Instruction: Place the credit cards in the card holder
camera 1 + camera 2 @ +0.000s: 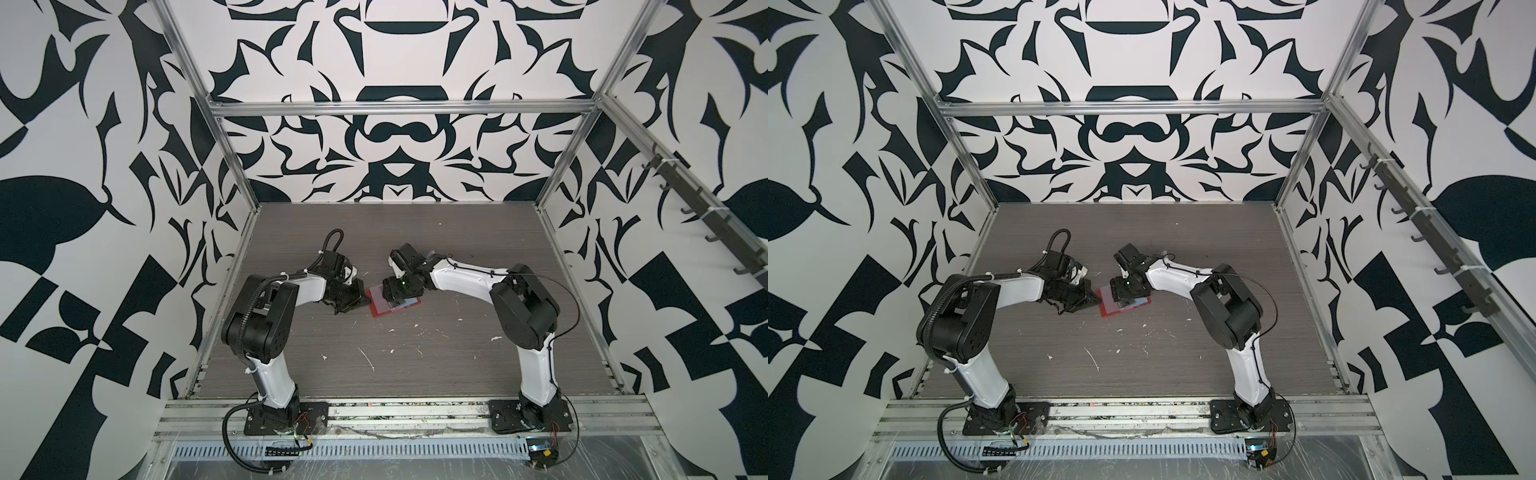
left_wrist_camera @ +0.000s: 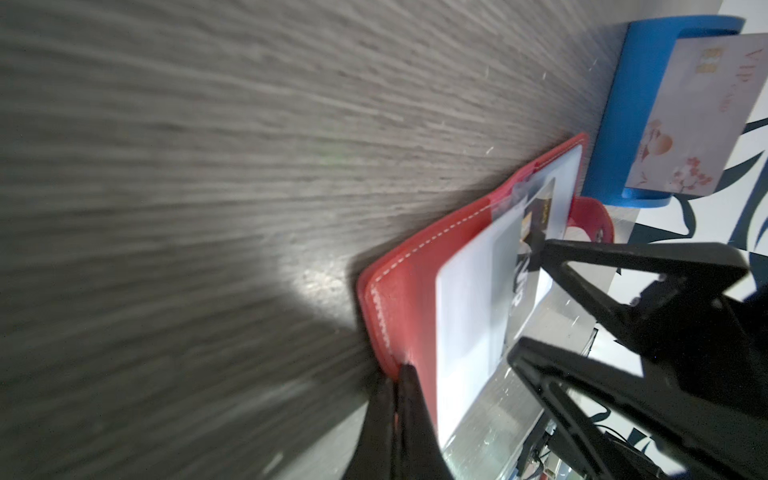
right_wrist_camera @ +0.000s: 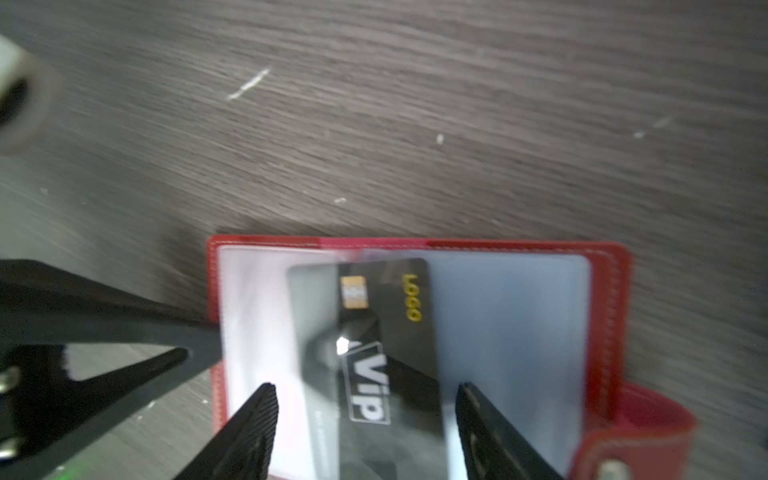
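The red card holder (image 1: 376,311) (image 1: 1105,311) lies open on the table between both arms. My left gripper (image 2: 397,371) (image 1: 365,297) is shut on the near corner of its red cover (image 2: 399,266). A black "VIP" credit card (image 3: 386,332) (image 2: 538,210) lies across the clear pockets, one side hazy as if under plastic. My right gripper (image 3: 365,390) (image 1: 395,300) hovers over that card, open, its fingers either side and off it. A white credit card with pink flowers (image 2: 685,120) stands in the blue rack (image 2: 623,124).
The holder's strap with its snap (image 3: 640,436) sticks out on one side. The blue rack stands just behind the holder. The grey wood table (image 1: 374,361) has white scuffs in front. Metal frame posts and patterned walls close in the sides and back.
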`<state>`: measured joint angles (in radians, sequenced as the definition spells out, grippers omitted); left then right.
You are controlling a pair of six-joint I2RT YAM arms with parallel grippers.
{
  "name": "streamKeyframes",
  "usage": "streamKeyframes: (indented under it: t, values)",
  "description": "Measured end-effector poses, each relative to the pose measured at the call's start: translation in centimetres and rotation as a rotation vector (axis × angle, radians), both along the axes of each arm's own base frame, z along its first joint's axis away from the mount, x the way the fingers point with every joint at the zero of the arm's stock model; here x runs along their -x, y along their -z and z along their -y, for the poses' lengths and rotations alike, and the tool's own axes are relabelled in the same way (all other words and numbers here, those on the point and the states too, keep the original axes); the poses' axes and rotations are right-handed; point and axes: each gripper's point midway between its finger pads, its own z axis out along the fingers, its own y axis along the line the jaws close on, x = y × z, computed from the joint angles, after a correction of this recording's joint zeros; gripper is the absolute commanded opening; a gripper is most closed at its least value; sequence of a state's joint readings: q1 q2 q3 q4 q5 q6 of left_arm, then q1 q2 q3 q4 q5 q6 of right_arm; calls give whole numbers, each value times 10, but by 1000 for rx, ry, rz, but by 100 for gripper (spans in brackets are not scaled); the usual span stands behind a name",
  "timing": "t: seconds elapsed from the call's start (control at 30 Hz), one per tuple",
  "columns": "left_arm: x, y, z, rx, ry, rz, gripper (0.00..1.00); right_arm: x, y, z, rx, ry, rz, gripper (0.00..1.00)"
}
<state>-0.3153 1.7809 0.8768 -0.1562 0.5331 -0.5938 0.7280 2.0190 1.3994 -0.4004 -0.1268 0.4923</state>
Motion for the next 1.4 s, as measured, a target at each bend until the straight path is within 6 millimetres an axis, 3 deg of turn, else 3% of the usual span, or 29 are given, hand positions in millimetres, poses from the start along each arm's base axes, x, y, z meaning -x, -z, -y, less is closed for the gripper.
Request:
streamKeyframes:
  t: [0.17, 0.57, 0.93, 1.17, 1.4]
  values:
    - [0, -1, -4, -33, 9, 2, 0, 1, 1, 8, 39, 7, 4, 71]
    - [1, -1, -11, -87, 21, -2, 0, 1, 3, 19, 103, 6, 9, 46]
    - [2, 0, -12, -98, 27, -4, 0, -8, -10, 15, 109, -3, 31, 14]
    - [2, -1, -12, -98, 29, -3, 0, -9, 10, 14, 140, -11, -2, 11]
    - [2, -1, -12, -99, 32, -1, 0, -7, 10, 9, 133, -35, -19, 8]
